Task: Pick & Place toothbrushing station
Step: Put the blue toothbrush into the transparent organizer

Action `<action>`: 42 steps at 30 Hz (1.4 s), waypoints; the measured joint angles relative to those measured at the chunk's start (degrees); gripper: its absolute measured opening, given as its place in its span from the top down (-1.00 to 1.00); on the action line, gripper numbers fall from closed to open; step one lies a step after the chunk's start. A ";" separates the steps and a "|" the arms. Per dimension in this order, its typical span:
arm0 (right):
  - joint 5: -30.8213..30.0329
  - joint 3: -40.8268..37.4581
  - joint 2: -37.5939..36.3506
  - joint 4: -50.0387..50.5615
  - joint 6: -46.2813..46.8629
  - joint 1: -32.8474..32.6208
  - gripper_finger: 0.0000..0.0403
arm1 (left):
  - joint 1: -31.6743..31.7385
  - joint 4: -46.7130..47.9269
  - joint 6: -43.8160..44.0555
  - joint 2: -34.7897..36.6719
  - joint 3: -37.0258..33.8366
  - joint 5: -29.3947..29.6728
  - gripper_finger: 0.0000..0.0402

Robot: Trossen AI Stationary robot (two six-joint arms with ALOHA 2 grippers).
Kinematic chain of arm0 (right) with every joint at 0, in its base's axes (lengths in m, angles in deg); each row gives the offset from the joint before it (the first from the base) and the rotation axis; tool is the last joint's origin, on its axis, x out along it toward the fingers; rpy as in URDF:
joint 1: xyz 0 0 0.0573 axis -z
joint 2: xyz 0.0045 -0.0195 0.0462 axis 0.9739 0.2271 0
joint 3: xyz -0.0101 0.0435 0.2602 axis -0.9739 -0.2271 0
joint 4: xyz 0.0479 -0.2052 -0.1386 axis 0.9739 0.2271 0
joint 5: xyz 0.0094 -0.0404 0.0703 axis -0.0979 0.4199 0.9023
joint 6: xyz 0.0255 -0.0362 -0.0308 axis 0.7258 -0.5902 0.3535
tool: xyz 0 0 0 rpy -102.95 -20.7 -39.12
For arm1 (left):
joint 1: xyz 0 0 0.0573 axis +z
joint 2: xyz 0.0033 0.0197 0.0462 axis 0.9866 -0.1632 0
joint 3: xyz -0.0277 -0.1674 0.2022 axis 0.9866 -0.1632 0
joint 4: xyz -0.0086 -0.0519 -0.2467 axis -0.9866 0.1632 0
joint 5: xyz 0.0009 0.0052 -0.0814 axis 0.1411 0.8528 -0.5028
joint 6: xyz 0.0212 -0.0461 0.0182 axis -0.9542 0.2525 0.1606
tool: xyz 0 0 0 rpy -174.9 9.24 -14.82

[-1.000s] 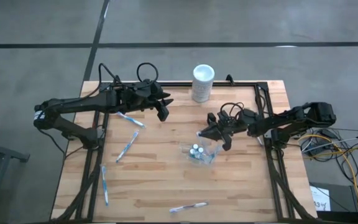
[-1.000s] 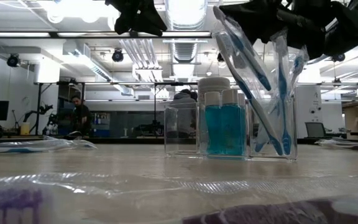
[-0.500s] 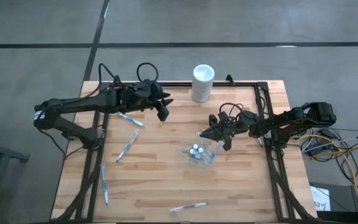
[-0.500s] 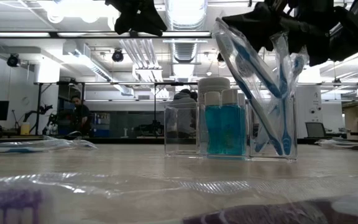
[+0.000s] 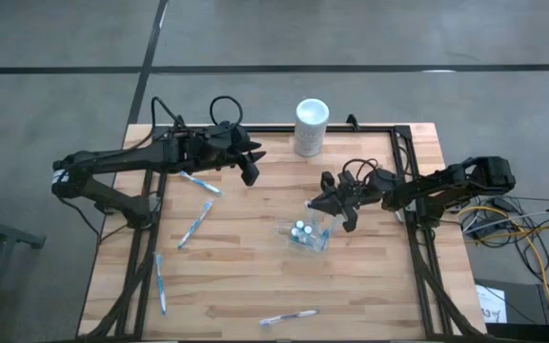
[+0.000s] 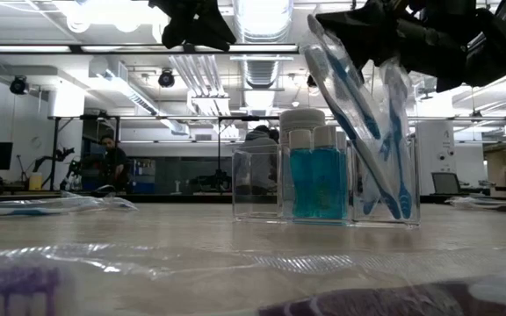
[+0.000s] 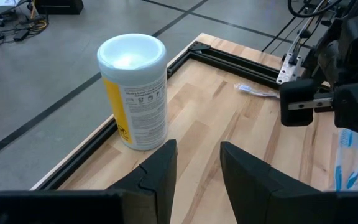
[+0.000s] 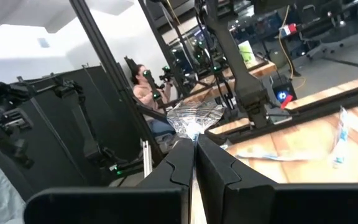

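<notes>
Clear plastic cup near table centre, upright, divided into compartments per low view. Middle compartment: short teal-and-white tubes, white caps up. End compartment nearest right arm: wrapped toothbrushes, leaning, heads above rim. Remaining compartment apparently vacant.

Right gripper directly over cup, beside its toothbrush end. Fingers pressed together, pinching crinkled wrapper of a wrapped toothbrush, per right wrist view. In the low view, that brush slanted, lower end inside the cup compartment; not released. Contact with cup floor: cannot tell.

Left gripper hovering over back part of table, just left of centre, near white cylinder. Fingers partly spread, nothing between them.

Outstanding items, loose on table, all wrapped:
- toothbrush just beside left gripper
- toothbrush nearby, toward table centre
- toothbrush near left edge
- toothbrush near front edge
- toothbrush by right rail

Assessment: task partly complete. Tubes placed; some brushes placed; one insertion under way; five brushes left to collect. Judged risk: wrapper snagging on rim at release, cup light enough to tip or shift.
</notes>
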 joint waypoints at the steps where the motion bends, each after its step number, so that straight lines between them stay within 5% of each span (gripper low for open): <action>1: -0.01 0.33 0.00 0.01 -0.08 0.00 0.96 | 0.00 -0.02 0.00 0.00 0.00 -0.02 0.36; 14: -0.01 1.69 3.44 -0.63 -0.92 0.00 0.96 | 0.01 -0.01 0.00 0.00 0.00 -0.01 0.36; 28: 0.21 -1.49 18.29 -23.20 7.84 -0.75 0.96 | 0.00 0.00 0.00 0.00 0.00 0.00 0.36; 42: -1.99 -7.18 16.13 -23.08 10.14 -0.90 0.96 | 0.00 0.00 0.00 0.00 0.00 -0.02 0.36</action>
